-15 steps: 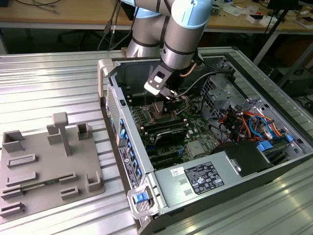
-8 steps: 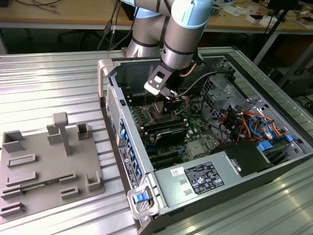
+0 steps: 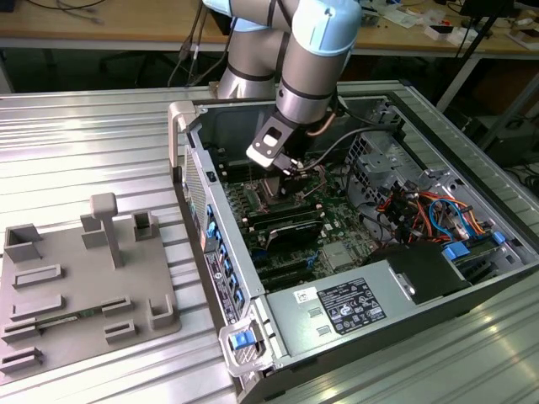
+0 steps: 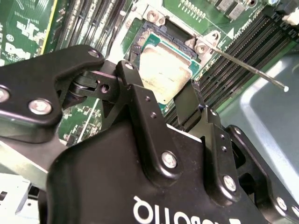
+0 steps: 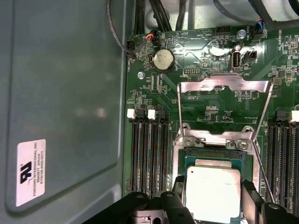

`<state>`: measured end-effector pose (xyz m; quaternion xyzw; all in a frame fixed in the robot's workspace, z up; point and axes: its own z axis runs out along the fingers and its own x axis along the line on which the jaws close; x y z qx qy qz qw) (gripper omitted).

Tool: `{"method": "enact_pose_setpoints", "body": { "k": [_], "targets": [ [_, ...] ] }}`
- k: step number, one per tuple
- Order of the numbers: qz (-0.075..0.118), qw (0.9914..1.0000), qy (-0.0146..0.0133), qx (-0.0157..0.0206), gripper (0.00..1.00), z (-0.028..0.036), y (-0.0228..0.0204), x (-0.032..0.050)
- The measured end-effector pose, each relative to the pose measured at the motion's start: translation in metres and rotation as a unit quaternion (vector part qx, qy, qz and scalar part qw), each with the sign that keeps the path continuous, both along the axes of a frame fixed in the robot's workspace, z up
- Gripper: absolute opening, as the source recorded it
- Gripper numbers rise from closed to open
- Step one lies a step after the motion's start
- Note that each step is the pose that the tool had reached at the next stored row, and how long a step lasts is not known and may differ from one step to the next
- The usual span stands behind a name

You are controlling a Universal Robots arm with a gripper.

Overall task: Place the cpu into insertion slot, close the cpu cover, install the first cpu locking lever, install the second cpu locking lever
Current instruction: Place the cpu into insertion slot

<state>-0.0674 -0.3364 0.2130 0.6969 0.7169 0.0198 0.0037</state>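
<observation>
The pincer (image 4: 161, 81) straddles the cpu (image 5: 213, 191), one side at each opposite edge; whether it grips the chip or merely flanks it I cannot tell. The cpu is not yet seated in the insertion slot (image 5: 212, 154). The cpu cover (image 5: 224, 85) lies hinged open, off the socket, over the green board (image 5: 154, 93). A thin locking lever (image 4: 247, 69) juts up free beside the socket. Black memory slots (image 5: 149, 158) run alongside. In the exterior view the arm reaches down into the open computer case (image 3: 337, 311), which rests on the ribbed metal tabletop (image 3: 84, 143).
</observation>
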Motion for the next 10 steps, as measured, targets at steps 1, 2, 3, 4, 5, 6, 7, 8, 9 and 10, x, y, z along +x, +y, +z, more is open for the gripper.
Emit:
{"method": "enact_pose_setpoints", "body": {
  "k": [1,2,3,4,5,6,7,8,9,10],
  "targets": [
    [0.0,1.0,0.0,0.0,0.55,-0.0007,0.0,0.0],
    [0.0,1.0,0.0,-0.0001,0.55,-0.0015,0.0,0.0],
    [0.0,1.0,0.0004,-0.0002,0.55,-0.0024,0.0,0.0],
    [0.0,1.0,0.0007,-0.0003,0.55,-0.0036,0.0,-0.0001],
    [0.0,1.0,0.001,-0.0005,0.55,-0.0047,0.0,-0.0001],
    [0.0,1.0,0.0011,-0.0006,0.55,-0.0061,0.0,-0.0001],
    [0.0,1.0,0.0013,-0.0011,0.55,-0.0077,0.0,-0.0001],
    [0.0,1.0,0.0013,-0.0015,0.55,-0.0087,0.0,0.0],
    [0.0,1.0,0.0013,-0.002,0.55,-0.0095,0.0,0.0],
    [0.0,1.0,0.0013,-0.0023,0.55,-0.0103,0.0,0.0]
  ]
}}
